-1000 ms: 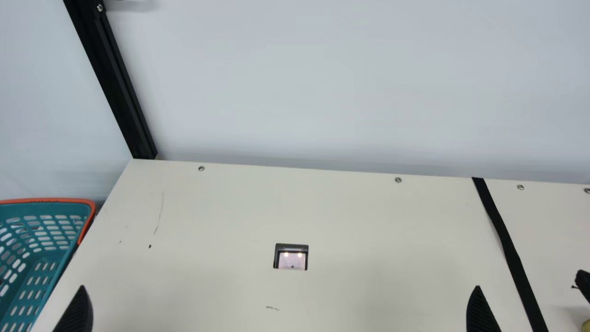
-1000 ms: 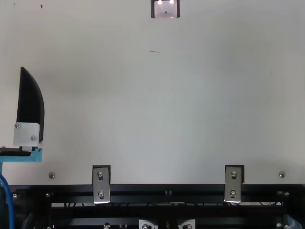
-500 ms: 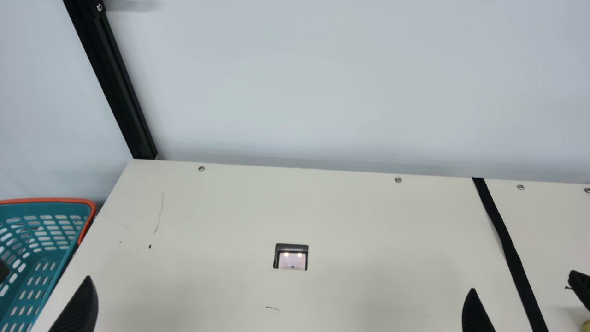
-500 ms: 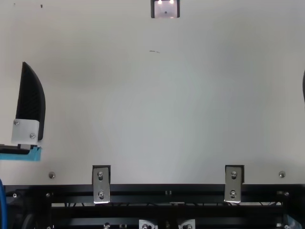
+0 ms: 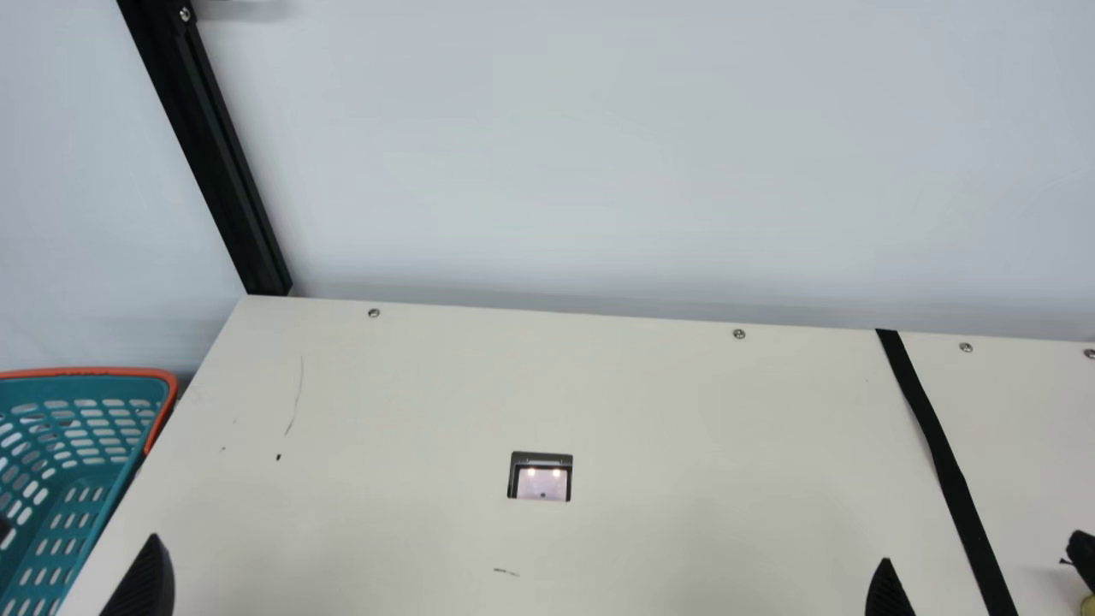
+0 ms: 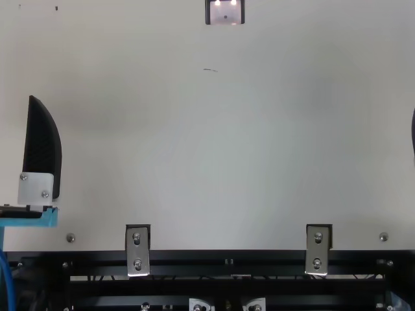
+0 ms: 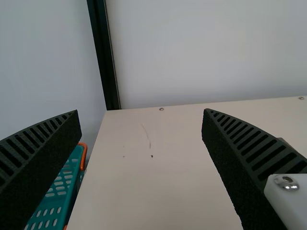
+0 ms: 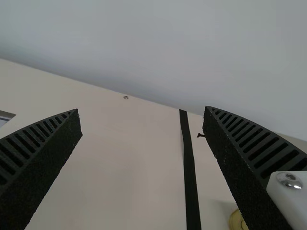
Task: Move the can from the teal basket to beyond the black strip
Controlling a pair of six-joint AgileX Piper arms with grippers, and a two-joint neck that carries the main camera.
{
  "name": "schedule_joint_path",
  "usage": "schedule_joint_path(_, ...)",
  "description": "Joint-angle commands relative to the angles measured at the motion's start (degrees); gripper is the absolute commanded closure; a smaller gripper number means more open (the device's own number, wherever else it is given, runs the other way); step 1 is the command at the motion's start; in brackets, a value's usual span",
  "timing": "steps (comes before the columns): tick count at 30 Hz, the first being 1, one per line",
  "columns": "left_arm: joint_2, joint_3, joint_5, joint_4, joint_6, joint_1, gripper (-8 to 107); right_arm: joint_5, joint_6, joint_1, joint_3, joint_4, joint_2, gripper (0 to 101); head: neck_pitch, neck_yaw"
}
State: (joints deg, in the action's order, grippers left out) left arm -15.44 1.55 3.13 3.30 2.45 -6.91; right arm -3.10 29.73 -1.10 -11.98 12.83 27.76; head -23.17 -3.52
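At the main view's lower left, my left gripper (image 5: 75,537) is open, partly over the teal basket (image 5: 94,462). My right gripper (image 5: 984,552) stands open at the lower right, its fingers on either side of the black strip (image 5: 948,470). The can (image 5: 1088,606), a yellowish round shape, is partly cut off at the lower right corner, right of the strip. In the left wrist view the left gripper (image 7: 141,113) holds nothing. In the right wrist view the right gripper (image 8: 142,110) has nothing between its fingers; the can (image 8: 236,221) is partly hidden behind one finger.
A black-framed device with two lights (image 5: 541,481) is set in the middle of the table (image 5: 642,411). A black upright post (image 5: 214,162) rises at the far left corner, beside the pale back wall. Metal brackets (image 6: 137,251) line the near edge.
Both grippers have shifted slightly toward the near edge since half a second ago. Compared with one second ago, the right gripper's edge now shows at the top view's right border. Basket and can have stayed put.
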Motion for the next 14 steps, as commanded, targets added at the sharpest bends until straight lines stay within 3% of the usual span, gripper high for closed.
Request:
schedule_joint_path(1, 0.0, 0.0, 0.0, 0.0, 0.0, 0.0, 9, 0.0, 0.0, 0.0, 0.0, 0.0, 0.0, 0, -1.8, -0.7)
schedule_joint_path(14, 0.0, 0.0, 0.2, 0.0, 0.0, 0.0, 9, 0.1, 0.0, 0.0, 0.0, 0.0, 0.0, 0, -1.8, -0.7)
